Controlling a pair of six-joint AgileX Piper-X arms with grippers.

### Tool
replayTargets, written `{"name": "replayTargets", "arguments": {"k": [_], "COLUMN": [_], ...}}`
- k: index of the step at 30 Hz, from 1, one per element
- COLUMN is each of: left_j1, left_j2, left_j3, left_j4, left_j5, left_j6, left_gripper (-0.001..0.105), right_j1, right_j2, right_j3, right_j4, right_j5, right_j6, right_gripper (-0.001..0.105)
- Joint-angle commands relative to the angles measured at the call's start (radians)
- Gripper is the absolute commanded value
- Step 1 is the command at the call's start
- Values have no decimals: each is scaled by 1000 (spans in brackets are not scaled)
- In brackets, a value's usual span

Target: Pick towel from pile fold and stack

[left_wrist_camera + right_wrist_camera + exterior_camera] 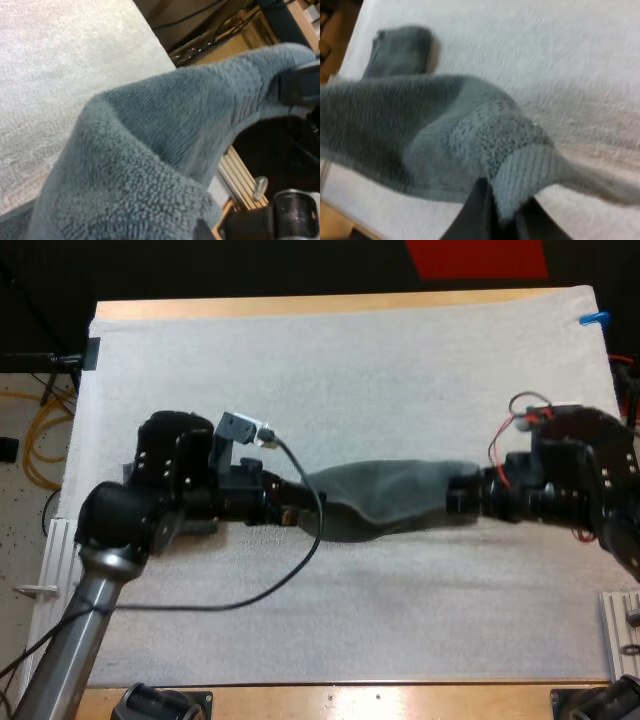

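Now two grippers hold one towel up between them

Right over the middle of the flat white mat (350, 370), a dark grey-green fluffy cloth towel (400, 495) hangs in the air like a little bridge. It runs from side to side, with one end pointing to the mat's left edge and the other end pointing to the mat's right edge. The middle of the towel sags down a bit.

The left gripper (300, 512) has the left end of the towel. Its fingers are buried in the cloth, and the cloth does not fall, so it is pinching the towel. From the left wrist, the towel lies big and bumpy right in front, and far off at its other end sits the right gripper (300, 85).

The right gripper has the right end. From the right wrist, its two black fingers (480, 210) press a bunched corner of the towel from both sides.

A second dark grey-green towel (400, 50) lies flat on the mat, off to the left of the held one, close to an edge of the mat. It does not touch the held towel.

The mat covers most of the brown wooden table (300, 305), and a strip of wood shows along the far edge and the near edge.
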Motion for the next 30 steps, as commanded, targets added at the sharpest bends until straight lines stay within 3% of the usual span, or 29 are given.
{"name": "replayTargets", "arguments": {"k": [1, 8, 16, 21, 26, 30], "left_j1": [-10, -81, -231, -295, -286, -247], "left_j2": [-31, -130, -210, -213, -177, -104], "left_j3": [-7, -7, -7, 1, 90, 168], "left_j4": [13, 74, 209, 220, 175, 21], "left_j5": [5, -13, -209, -317, -472, -479], "left_j6": [-11, -38, -62, -75, -52, -38], "left_gripper": [0, 0, 0, 0, 0, 0], "right_j1": [24, 136, 236, 247, 244, 204], "right_j2": [-22, -66, -124, -124, -111, -43], "right_j3": [-11, -11, -11, 20, 164, 272], "right_j4": [36, 97, 203, 285, 132, -40], "right_j5": [-15, -23, -23, -25, 6, 13], "right_j6": [-10, 50, 154, 152, 145, 145], "right_gripper": [0, 0, 0, 0, 0, 0]}}
